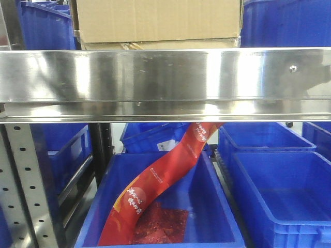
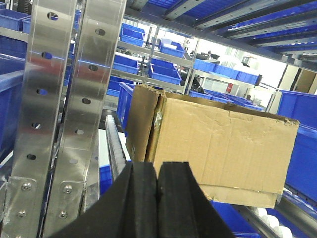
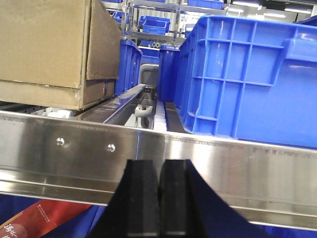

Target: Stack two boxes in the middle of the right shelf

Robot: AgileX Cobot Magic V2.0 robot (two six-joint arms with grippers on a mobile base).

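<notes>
Front view: nearest the lens, the shelf [image 1: 165, 82] lip, a broad band of polished stainless steel, mirror-bright with smeared reflections and one small screw head at right. Above it sit the boxes [image 1: 158, 23], plain tan corrugated cardboard, the upper one resting on a lower one whose top edge only just shows over the lip; blue plastic bins [image 1: 287, 23] flank them on both sides. Below the lip, an open blue bin [image 1: 217, 206] holds a long red printed packet [image 1: 155, 186] leaning diagonally, its upper end hidden behind the steel. A perforated grey upright post [image 1: 23, 186] stands at lower left. Left wrist view: the left gripper [image 2: 157, 198] fills the bottom foreground, two black, matt foam-like pads pressed together with nothing between them. Beyond it, a cardboard box [image 2: 223, 148], wide, wrinkled on its face, one end flap standing ajar with a ragged tape remnant, sits on a roller track. Two shiny perforated uprights [image 2: 64, 114] rise at left. Right wrist view: the right gripper [image 3: 158, 198] likewise shows black pads closed flat against each other, empty, just in front of the steel lip [image 3: 198, 163] with two screws. Above left, the box corner [image 3: 59, 49] rests on the tier; at right a ribbed blue crate [image 3: 252, 79] stands apart from it.
</notes>
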